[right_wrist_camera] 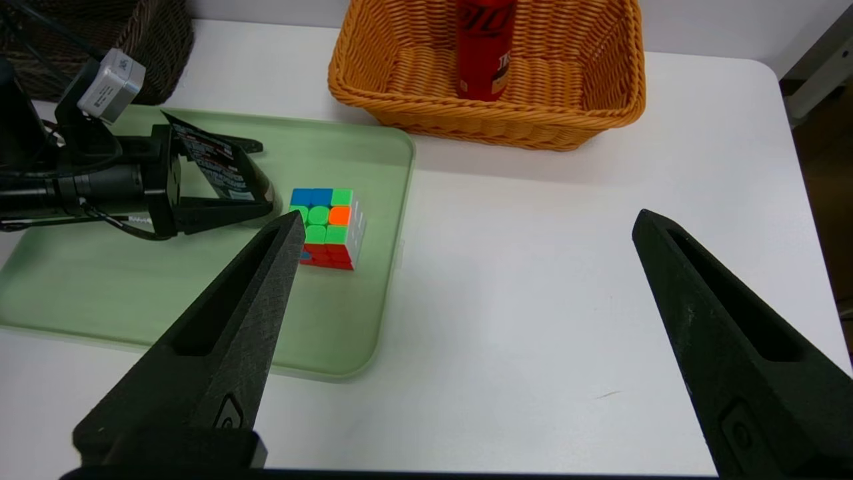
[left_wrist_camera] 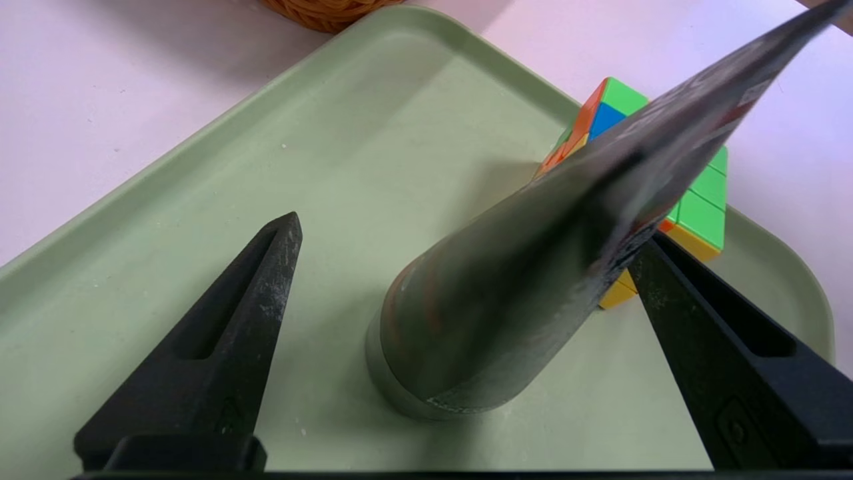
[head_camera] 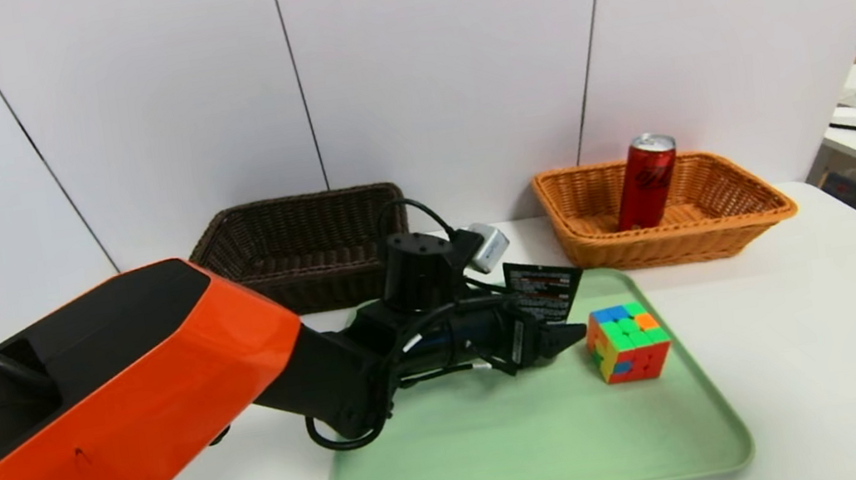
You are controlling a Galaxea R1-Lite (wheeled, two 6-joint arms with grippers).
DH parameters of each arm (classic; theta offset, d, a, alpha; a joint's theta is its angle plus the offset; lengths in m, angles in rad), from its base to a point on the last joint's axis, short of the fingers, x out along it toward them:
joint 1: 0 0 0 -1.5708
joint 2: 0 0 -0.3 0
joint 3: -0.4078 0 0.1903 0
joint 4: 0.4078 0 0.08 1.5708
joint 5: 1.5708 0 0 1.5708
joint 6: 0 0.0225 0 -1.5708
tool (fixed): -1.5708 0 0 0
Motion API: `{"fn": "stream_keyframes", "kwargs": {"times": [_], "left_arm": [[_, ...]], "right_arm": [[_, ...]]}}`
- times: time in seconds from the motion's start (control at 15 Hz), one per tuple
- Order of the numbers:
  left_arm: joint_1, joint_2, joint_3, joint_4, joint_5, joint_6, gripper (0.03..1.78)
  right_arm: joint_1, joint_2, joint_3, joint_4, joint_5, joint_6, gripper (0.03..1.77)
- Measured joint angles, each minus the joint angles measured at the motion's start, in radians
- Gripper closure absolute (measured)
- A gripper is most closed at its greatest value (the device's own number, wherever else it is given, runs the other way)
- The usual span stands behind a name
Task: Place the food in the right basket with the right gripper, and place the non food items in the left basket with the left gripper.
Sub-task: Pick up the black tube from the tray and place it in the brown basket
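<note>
My left gripper [head_camera: 553, 323]: jaws spread wide on either side of the black tube [left_wrist_camera: 493, 307], which stands cap-down on the green tray [head_camera: 507, 446]; no grip yet. Puzzle cube [head_camera: 628, 342]: just beyond the fingertips, same tray. My right gripper [right_wrist_camera: 466, 240]: fully open, holding nothing (parked above the table). Farther back: dark left basket [head_camera: 303, 245]; red can [head_camera: 646, 180] upright inside orange right basket [head_camera: 735, 218].

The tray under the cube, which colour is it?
The tray is plain pale green, without any pattern; the head view shows it best.
</note>
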Motion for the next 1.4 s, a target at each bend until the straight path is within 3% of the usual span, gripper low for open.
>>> {"fn": "stream_keyframes", "kwargs": {"times": [1.2,1.4], "left_arm": [[-0.002,0.022,-0.037,-0.001,0.001,-0.03,0.12],[-0.003,0.022,-0.037,-0.001,0.001,-0.03,0.57]], "right_arm": [[0.0,-0.001,0.042,-0.003,0.003,0.0,0.11],[0.0,-0.003,0.045,-0.005,0.004,0.0,0.11]]}}
